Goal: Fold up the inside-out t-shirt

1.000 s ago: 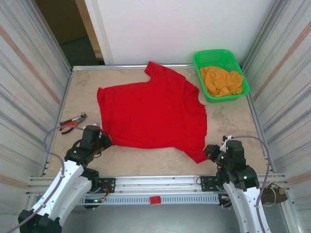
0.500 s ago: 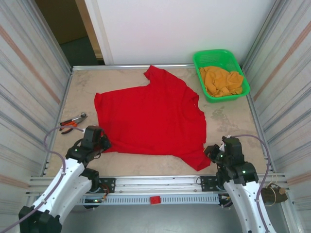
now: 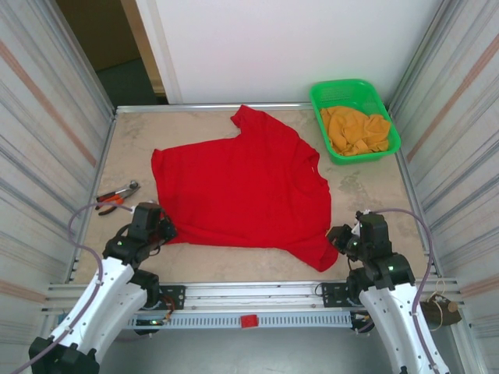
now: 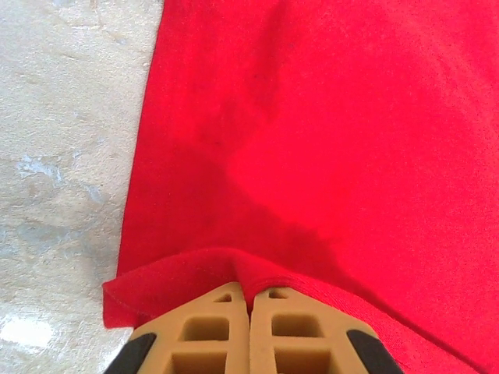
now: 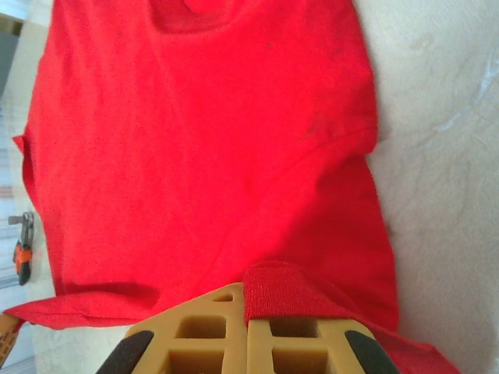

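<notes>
The inside-out t-shirt (image 3: 242, 191) is bright red and lies spread flat across the middle of the table, one sleeve toward the back. My left gripper (image 3: 165, 231) is at its near left corner, shut on the hem (image 4: 187, 273), which bunches up between the tan fingers (image 4: 210, 327). At the near right corner my right gripper (image 3: 337, 238) is shut on the shirt's edge; a fold of red fabric (image 5: 288, 296) drapes over its right finger (image 5: 312, 343). The shirt (image 5: 203, 156) stretches away from both grippers.
A green basket (image 3: 382, 101) holding an orange-yellow cloth (image 3: 355, 131) stands at the back right corner. Orange-handled pliers (image 3: 115, 196) lie by the left edge. Metal walls close in both sides of the table.
The shirt has been drawn slightly toward the near edge since a second ago. The left gripper moved slightly toward the near edge and the right gripper hardly at all; both kept their hold.
</notes>
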You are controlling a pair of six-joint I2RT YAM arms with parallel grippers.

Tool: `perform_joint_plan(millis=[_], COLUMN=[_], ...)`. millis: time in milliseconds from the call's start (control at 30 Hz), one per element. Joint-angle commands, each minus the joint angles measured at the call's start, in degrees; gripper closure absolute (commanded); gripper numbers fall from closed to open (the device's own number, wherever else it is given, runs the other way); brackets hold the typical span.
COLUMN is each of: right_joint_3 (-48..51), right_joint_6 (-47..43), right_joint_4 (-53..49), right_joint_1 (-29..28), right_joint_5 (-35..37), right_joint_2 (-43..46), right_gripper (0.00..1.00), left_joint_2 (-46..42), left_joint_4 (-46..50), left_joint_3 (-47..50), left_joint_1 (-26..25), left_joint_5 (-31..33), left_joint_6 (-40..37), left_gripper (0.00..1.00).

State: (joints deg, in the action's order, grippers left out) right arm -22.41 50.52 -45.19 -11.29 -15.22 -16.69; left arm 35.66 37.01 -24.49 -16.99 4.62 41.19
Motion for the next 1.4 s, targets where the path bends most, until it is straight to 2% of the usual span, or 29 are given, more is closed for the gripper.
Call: perform_joint_plan(millis=[0,300,600,767,933,1133,1367], right_joint_3=[-2.58,-5.55,-16.41,-29.50,-47.46,-66.10,-83.65], right_joint_6=[-1.44,-3.06,-10.52,-15.08,-17.88,-19.52,-22.40], right_joint_4=[2.68,6.47,11.66,15.30,16.10,17.11,21.05], right_joint_1=[-0.40,-0.49,-0.41,-0.31,-0.31,-0.27,-0.36], right_joint_5=[-0.94,-0.65,0.22,-0.08,-1.74,-2.84,1.49], right_joint_2=[-1.18,-5.47,-16.91,-26.35,-33.15,-33.87,-32.45], right_gripper=[1.00,1.00,1.00,1.00,1.00,1.00,1.00], left_joint_2=[-0.40,1.26,8.69,13.56,16.10,13.40,9.16], left_joint_4=[1.24,0.63,-1.58,-1.96,-1.50,-4.06,-12.23], left_joint_3=[-2.64,-6.43,-17.37,-28.27,-43.37,-55.47,-63.97], left_joint_1=[-0.23,-0.15,3.16,5.60,5.66,3.87,3.46], left_joint_5=[1.32,2.55,-0.24,-2.42,-5.88,-7.77,-9.78], left_joint_6=[-1.45,-4.49,-12.82,-17.97,-20.20,-18.00,-11.79], left_gripper=[0.96,0.98,1.00,1.00,1.00,1.00,1.00])
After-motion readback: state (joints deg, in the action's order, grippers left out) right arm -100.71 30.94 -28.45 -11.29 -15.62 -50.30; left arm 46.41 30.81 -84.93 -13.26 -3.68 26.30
